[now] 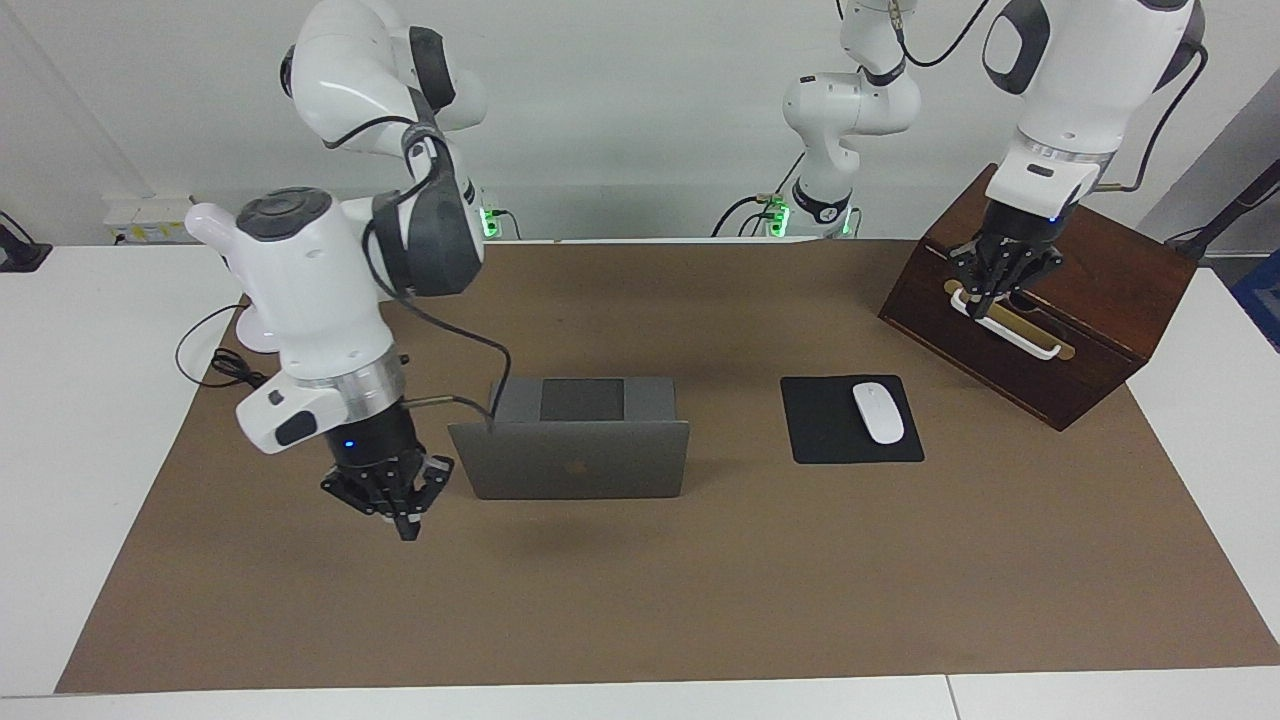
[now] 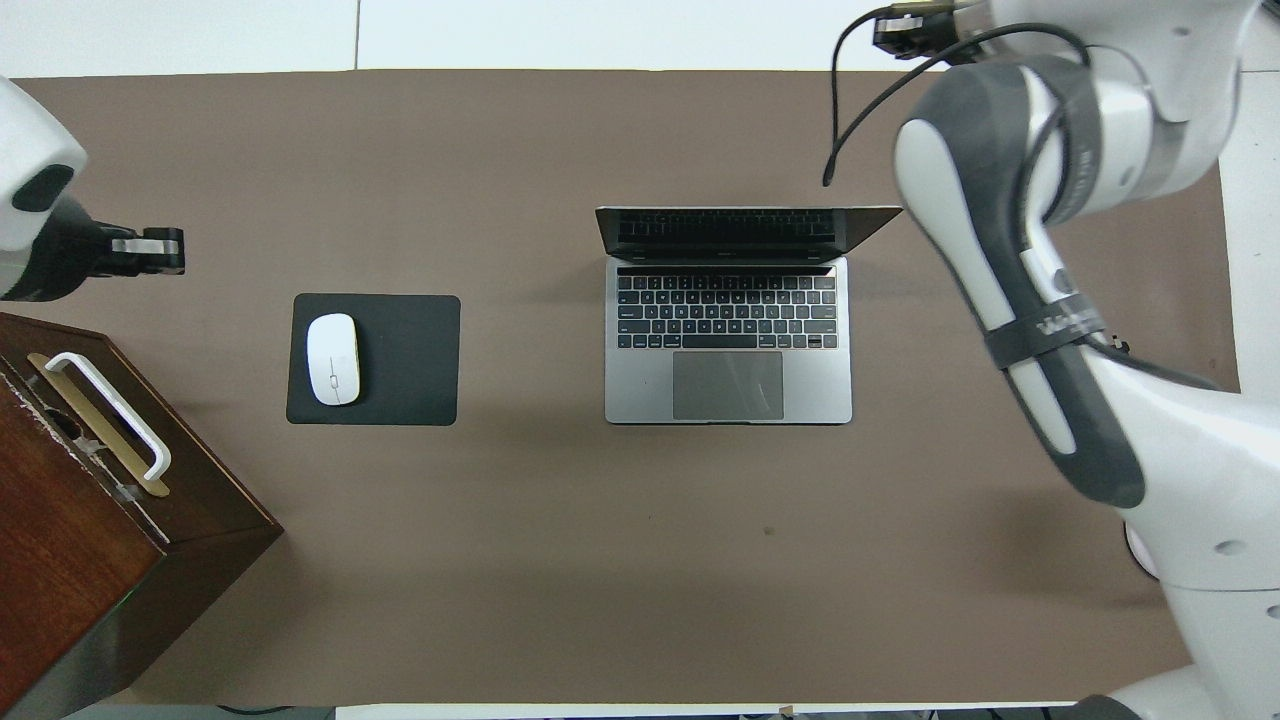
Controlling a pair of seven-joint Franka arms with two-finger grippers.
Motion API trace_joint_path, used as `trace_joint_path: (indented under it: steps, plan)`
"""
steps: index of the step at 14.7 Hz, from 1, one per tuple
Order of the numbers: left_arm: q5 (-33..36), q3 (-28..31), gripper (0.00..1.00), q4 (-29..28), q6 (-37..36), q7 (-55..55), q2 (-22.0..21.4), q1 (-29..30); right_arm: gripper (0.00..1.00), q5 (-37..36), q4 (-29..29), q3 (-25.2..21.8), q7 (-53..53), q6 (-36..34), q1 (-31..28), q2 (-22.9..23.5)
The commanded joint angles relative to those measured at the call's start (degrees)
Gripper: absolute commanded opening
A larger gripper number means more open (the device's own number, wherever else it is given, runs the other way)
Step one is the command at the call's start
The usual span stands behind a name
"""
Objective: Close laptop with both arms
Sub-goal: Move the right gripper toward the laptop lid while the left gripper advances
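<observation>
A: What did your arms [image 1: 330, 290] look like?
B: You had 2 white jointed arms w/ dark grey caps, silver wrist rings, black cables, a blue LED each, green lights at bases, black grippers.

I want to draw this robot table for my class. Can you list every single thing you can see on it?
laptop: one, silver-grey, open, middle of the brown mat.
mouse pad: one, black, beside the laptop toward the left arm's end.
mouse: one, white, on the mouse pad.
wooden box: one, dark brown with a white handle, at the left arm's end.
lamp base: one, white, mostly hidden by the right arm.
cable: one, black, beside the lamp base.
mat: one, brown, covering the white table.
left gripper: black, shut, over the mat beside the box.
right gripper: black, shut, over the mat beside the laptop's lid.
</observation>
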Motion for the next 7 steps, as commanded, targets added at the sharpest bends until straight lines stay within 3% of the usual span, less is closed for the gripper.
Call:
trace_joint_path:
  steps: [1,7]
  plan:
    - [-1.01,0.37,0.00,-9.82,9.03,-0.80,-5.25,-3.58,0.00,-2.37,2.20,-0.35,5.36,-0.63,3.12,1.42]
    - [-4.18,0.37,0.00,-26.52,28.37,-0.89,-11.92,-10.79,0.00,-2.02,1.24,0.08,7.92,-2.73,5.77,0.98]
